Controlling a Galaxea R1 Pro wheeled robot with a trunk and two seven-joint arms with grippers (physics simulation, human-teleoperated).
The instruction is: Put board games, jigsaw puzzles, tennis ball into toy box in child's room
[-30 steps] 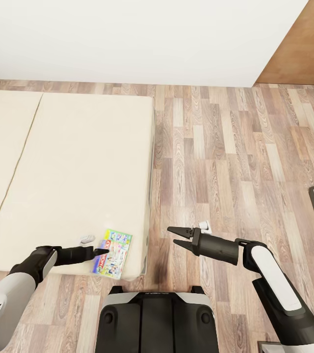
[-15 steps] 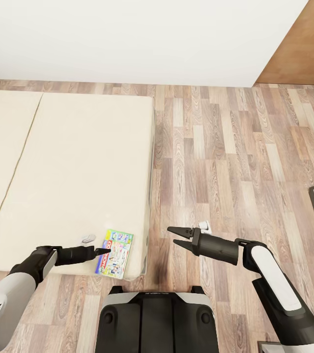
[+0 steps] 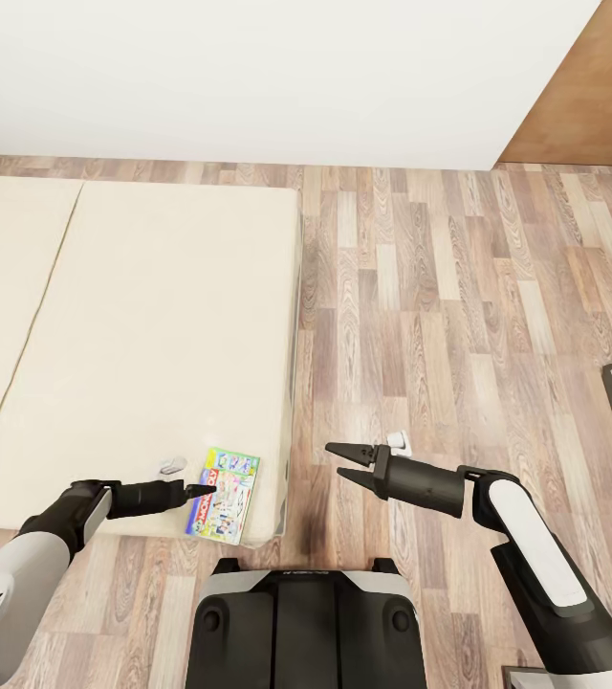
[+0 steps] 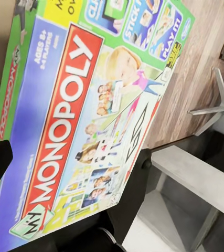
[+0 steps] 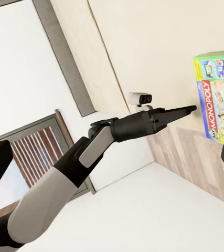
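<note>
Left fingers (image 3: 203, 490) beside one Monopoly box (image 3: 223, 495)

Wood-plank floor (image 3: 440, 316) runs to a plain white wall (image 3: 277, 77); a brown wooden panel (image 3: 588, 91) stands at its far right corner.

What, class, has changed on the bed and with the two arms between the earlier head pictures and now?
Almost nothing. The Monopoly box lies at the bed's corner, the left pincer stays at its edge, and the open right pincer keeps hovering over the floor.
</note>
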